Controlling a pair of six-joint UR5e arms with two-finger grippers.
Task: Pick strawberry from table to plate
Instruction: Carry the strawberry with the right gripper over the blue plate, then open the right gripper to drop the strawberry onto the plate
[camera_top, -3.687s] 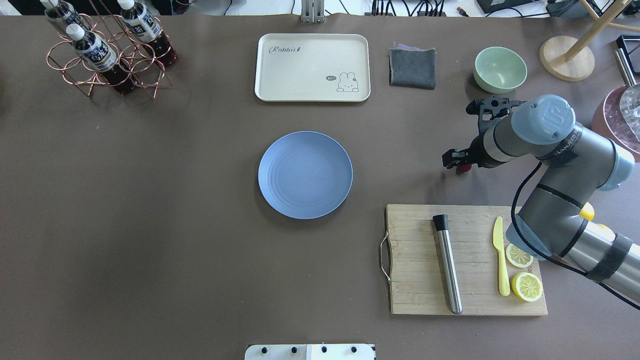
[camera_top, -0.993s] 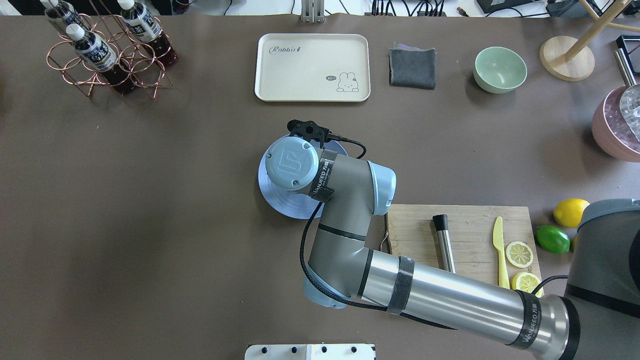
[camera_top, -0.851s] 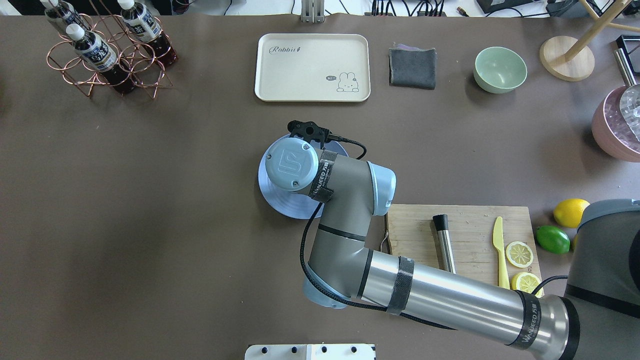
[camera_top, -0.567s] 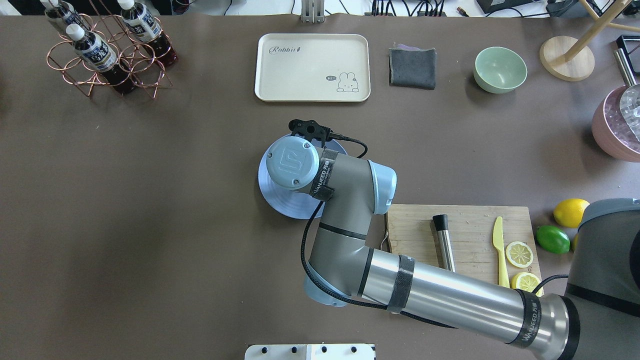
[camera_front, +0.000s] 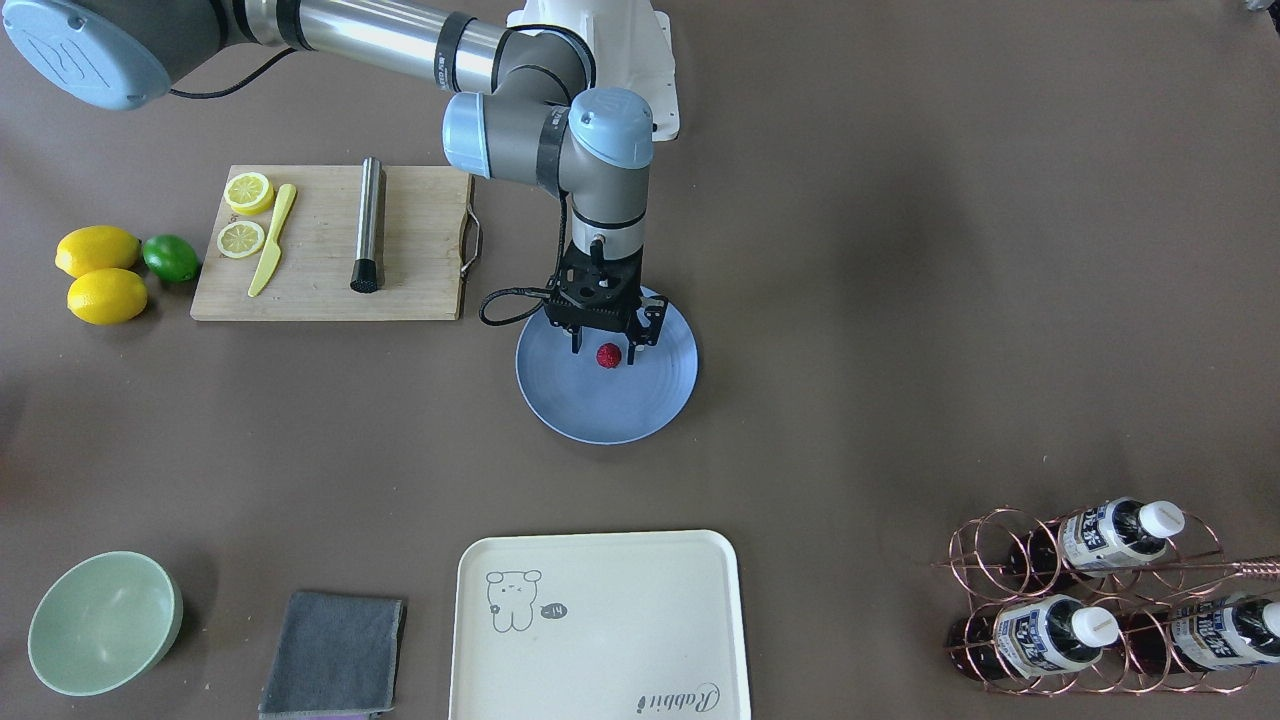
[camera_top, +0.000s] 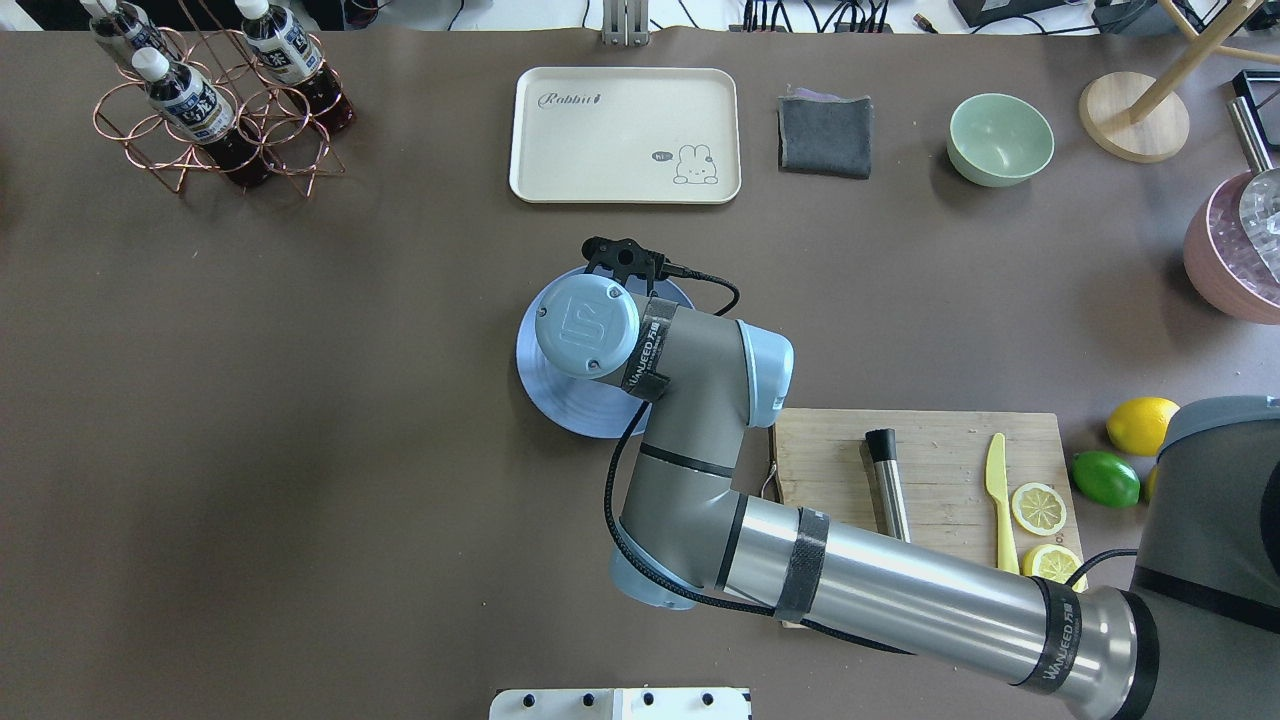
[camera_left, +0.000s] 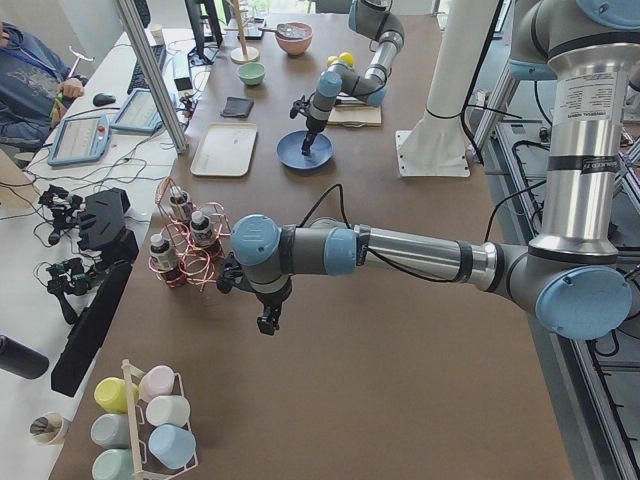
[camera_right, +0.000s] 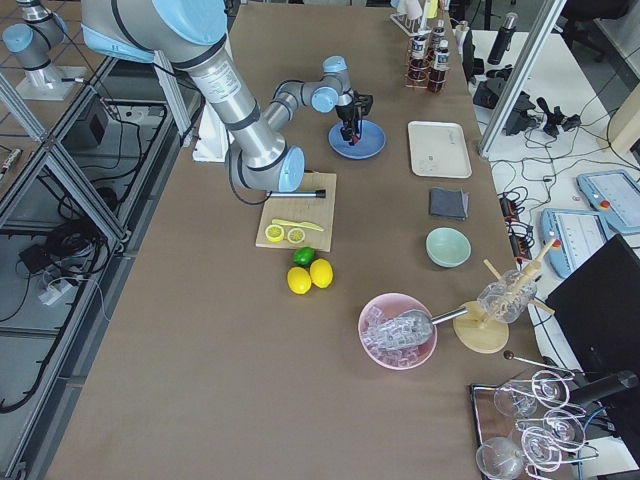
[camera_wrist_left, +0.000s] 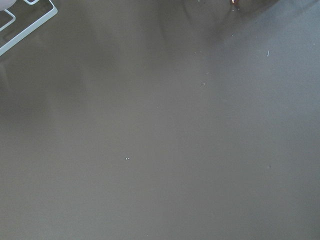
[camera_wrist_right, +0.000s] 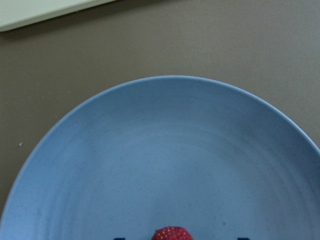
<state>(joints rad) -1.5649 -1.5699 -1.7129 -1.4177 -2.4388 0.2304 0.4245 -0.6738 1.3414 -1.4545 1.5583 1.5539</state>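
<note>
The small red strawberry (camera_front: 607, 356) lies on the light blue plate (camera_front: 610, 410) in the middle of the table (camera_front: 900, 300). My right gripper (camera_front: 607, 350) points down at a slight tilt over the plate's robot-side half, open, with one finger on each side of the berry and a gap to both. In the right wrist view the strawberry (camera_wrist_right: 171, 233) shows at the bottom edge on the plate (camera_wrist_right: 165, 150). My left gripper (camera_left: 265, 320) shows only in the exterior left view, low over bare table near the bottle rack; I cannot tell whether it is open or shut.
A wooden cutting board (camera_front: 420, 250) with a metal muddler, a yellow knife and lemon slices lies beside the plate. Two lemons and a lime (camera_front: 170, 257) sit beyond it. A cream tray (camera_front: 600, 620), grey cloth (camera_front: 335, 655), green bowl (camera_front: 100, 620) and bottle rack (camera_front: 1090, 600) line the far side.
3.7 s ago my right gripper was near the green bowl with something red in its tips; it now stands over the plate. In the last second the wrist shifted only slightly.
</note>
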